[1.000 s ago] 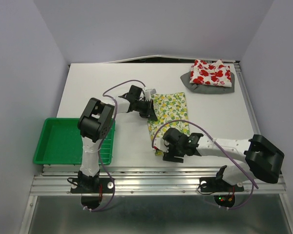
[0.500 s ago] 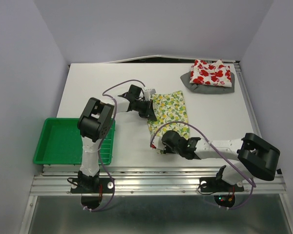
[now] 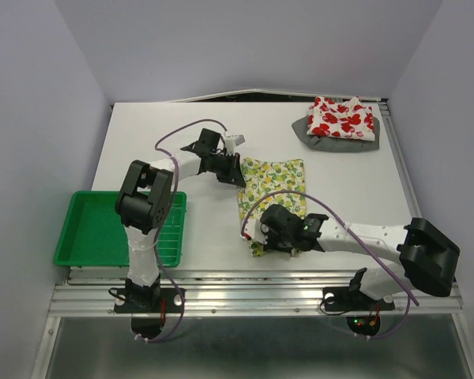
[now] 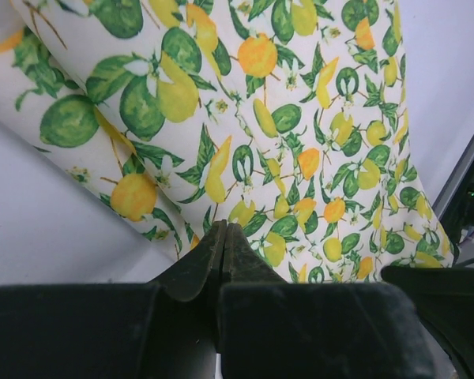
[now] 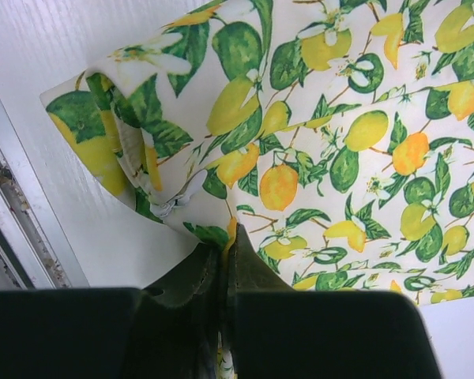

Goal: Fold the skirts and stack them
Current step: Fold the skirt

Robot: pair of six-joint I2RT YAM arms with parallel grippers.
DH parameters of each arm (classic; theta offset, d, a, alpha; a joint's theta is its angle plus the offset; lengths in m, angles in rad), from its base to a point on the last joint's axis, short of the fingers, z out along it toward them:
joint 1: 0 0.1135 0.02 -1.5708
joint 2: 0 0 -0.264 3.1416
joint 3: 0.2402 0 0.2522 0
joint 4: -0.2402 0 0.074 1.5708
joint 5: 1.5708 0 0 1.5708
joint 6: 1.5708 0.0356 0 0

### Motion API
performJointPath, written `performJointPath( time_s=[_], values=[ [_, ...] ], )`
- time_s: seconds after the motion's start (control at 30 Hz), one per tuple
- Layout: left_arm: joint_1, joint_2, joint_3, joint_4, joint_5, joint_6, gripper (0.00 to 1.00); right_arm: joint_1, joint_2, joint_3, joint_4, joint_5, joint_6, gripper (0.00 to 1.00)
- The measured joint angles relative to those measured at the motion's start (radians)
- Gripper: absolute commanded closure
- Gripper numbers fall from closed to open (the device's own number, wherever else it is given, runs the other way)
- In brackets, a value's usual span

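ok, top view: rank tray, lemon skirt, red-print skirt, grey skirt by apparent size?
1. tray
2. lemon skirt
3. red-print skirt
Unranked: grey skirt. It lies mostly hidden under the red-print one, so only its edge shows.

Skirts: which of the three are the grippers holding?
The white cloth skirt printed with yellow lemons, mid-table: left gripper and right gripper are shut on its edges. The red-print white skirt lies on the plain grey skirt, far right, untouched.

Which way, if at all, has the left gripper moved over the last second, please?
Yes. The left gripper, shut on the lemon skirt, has shifted slightly left, toward the side of the green tray, and toward the far edge of the table.
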Motion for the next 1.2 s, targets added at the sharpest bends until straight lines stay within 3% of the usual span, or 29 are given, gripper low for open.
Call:
performJointPath(
  time_s=[0.37, 0.83, 1.2],
  values=[
    [0.0, -0.013, 0.0, -0.006, 0.03, 0.023, 1.0, 0.0, 0.001, 0.021, -0.072, -0.037, 0.043, 0.99],
    [-0.003, -0.019, -0.046, 0.063, 0.197, -0.014, 1.0, 0.0, 0.021, 0.047, -0.082, -0.076, 0.057, 0.99],
    [-0.007, 0.069, -0.044, 0.021, 0.095, -0.025, 1.0, 0.0, 0.025, 0.069, -0.105, -0.087, 0.081, 0.99]
  ],
)
